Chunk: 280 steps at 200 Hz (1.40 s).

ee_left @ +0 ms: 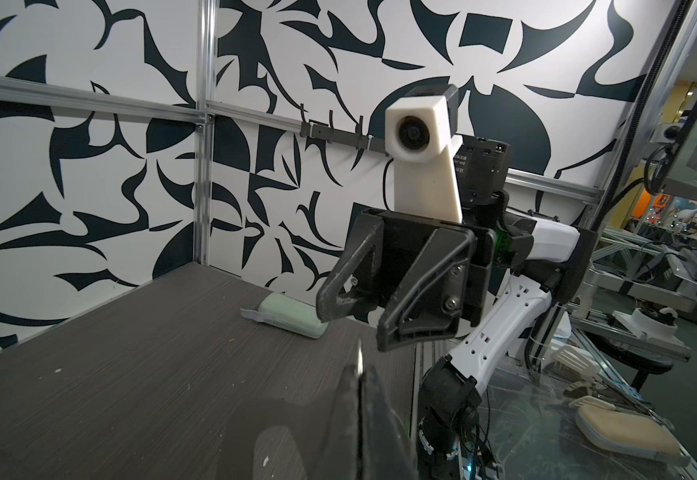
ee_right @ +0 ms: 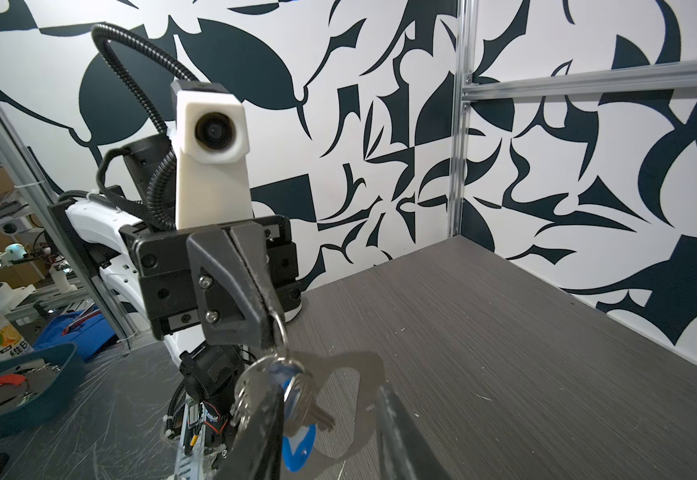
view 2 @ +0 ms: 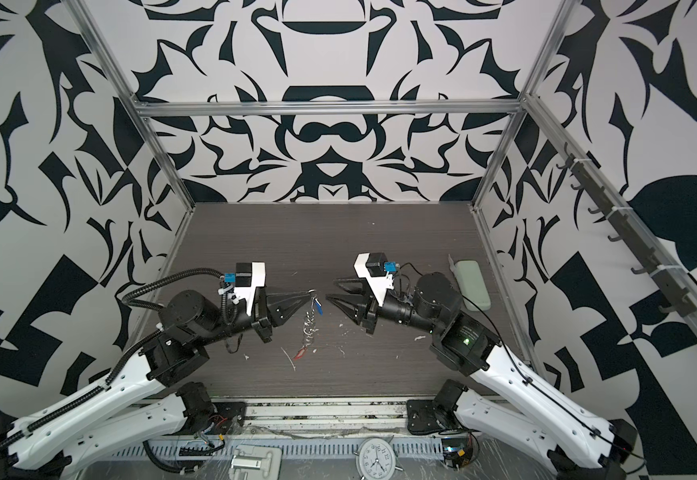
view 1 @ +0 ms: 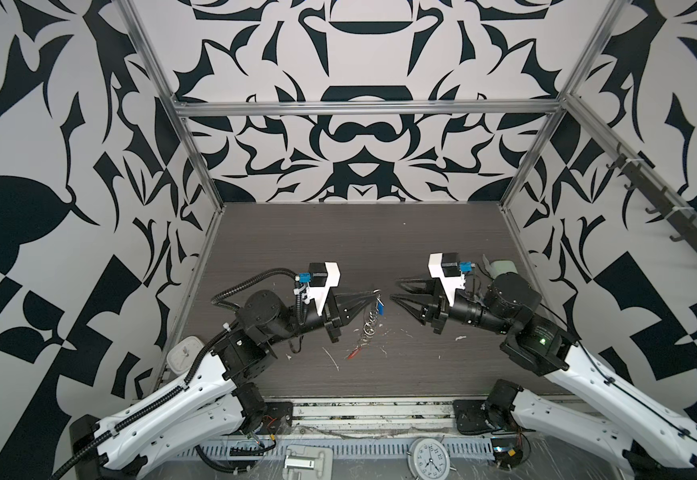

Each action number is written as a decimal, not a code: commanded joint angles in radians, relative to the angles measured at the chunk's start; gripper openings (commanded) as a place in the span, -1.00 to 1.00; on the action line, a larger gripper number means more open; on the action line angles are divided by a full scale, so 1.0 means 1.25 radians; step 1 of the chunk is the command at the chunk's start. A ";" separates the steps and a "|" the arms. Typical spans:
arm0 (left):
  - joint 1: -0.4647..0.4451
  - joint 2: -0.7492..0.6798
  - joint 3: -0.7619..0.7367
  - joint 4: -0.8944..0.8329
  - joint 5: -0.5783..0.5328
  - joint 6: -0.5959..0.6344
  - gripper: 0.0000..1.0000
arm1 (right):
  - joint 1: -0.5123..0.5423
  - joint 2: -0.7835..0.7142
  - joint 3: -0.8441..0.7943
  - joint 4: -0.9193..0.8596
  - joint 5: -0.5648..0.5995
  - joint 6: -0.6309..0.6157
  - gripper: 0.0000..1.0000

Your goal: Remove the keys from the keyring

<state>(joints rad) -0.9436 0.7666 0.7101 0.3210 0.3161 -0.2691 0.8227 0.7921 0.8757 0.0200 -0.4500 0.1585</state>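
My left gripper [view 1: 374, 296] is pinched together on the top ring of the keyring [view 1: 368, 328], holding it above the bench [view 1: 338, 249] so that the chain of rings hangs down from my fingertips. The red-tagged key [view 1: 354, 352] at the chain's lower end hangs well above the bench, below and slightly left of that gripper. The blue-tagged key [ee_right: 302, 436] dangles high up, just under the pinched ring. My right gripper [view 1: 394, 290] faces the left one with its jaws partly apart and nothing between them. Its tips are just beside the blue key, and I cannot tell whether one brushes it. I judge the step in hand to be taking hold of the blue key so it can be worked off its ring. To do it well, I should keep the left pinch firm and bring the right jaws in level, so that they meet the key's head rather than the ring. I should close only once the tag hangs quiet, then slide the key round the ring's split instead of tugging. The pale-green case [view 2: 472, 284] lies well apart on the right.
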 commanded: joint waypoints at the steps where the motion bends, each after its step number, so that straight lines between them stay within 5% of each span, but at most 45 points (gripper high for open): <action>1: -0.002 -0.001 0.004 0.019 0.025 -0.014 -1.00 | 0.004 0.003 0.006 0.074 -0.024 0.014 -0.20; 168: -0.002 -0.010 -0.003 0.021 -0.001 -0.016 -1.00 | 0.023 0.008 -0.049 0.079 -0.051 0.040 -0.17; 280: -0.002 0.004 0.000 0.023 0.002 -0.019 -1.00 | 0.073 0.026 -0.037 0.044 0.032 -0.009 0.00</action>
<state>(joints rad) -0.9436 0.7731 0.7101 0.3161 0.3183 -0.2882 0.8982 0.8154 0.8104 0.0639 -0.4519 0.1757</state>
